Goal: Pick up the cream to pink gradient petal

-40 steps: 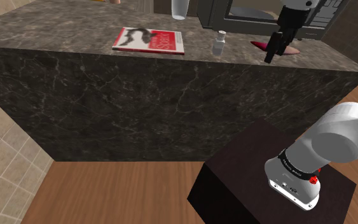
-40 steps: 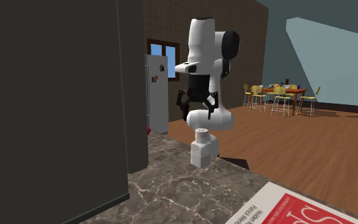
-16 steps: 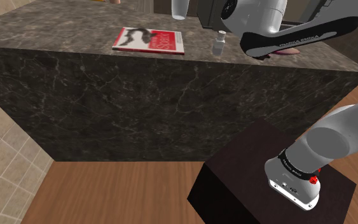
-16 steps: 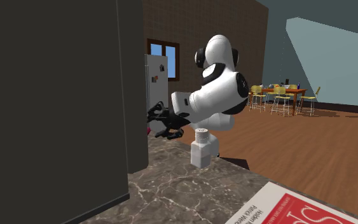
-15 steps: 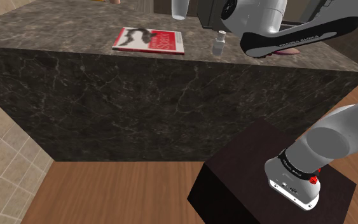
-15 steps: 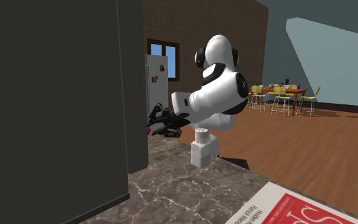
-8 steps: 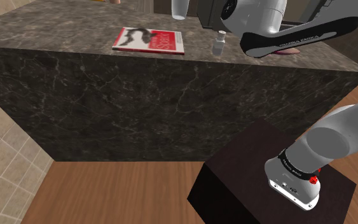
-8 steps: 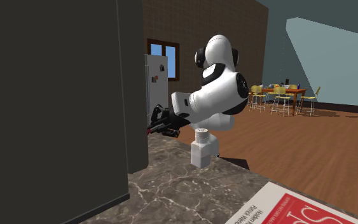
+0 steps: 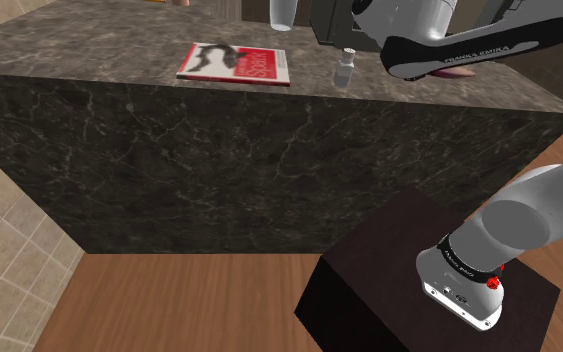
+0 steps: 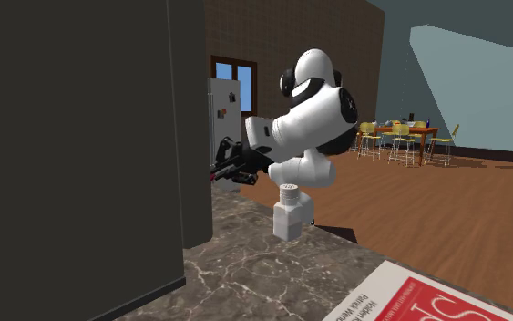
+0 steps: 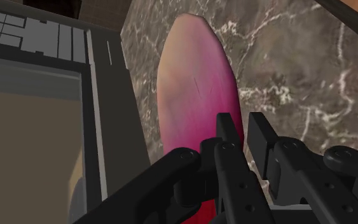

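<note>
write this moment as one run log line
phase: grasp | claw: shut on dark end of cream to pink oval petal | below: dark veined counter | beside: grey appliance

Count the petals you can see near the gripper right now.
1. The cream-to-pink petal, its magenta end pinched in the gripper, beside the dark appliance. The arm hides part of the marble counter in the shoulder view, so others may be hidden.
</note>
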Motion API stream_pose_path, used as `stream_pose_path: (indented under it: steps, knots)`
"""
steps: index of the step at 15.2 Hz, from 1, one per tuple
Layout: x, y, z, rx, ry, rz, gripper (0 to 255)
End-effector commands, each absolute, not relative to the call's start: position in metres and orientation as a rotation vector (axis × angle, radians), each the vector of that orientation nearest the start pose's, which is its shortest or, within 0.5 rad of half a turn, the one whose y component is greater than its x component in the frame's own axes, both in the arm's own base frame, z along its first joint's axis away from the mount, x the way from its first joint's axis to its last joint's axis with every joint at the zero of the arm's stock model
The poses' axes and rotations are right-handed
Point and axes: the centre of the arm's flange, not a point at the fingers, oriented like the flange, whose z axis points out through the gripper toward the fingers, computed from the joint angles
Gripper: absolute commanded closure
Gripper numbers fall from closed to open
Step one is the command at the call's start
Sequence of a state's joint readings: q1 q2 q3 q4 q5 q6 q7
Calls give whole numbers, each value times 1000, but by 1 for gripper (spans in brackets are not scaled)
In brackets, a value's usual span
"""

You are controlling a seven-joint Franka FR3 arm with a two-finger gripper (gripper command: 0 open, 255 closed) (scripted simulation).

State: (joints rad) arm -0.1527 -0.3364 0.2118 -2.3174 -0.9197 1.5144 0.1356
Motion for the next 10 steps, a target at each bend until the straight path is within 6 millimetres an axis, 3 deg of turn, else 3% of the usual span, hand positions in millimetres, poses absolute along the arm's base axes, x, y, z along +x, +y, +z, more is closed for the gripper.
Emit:
stream_pose_path:
  steps: [1,8,10]
  knots:
    - [411,-58,501,2089,84,-412,255]
    - [411,-58,538,2089,84,-412,255]
    - [411,-58,539,2089,84,-412,255]
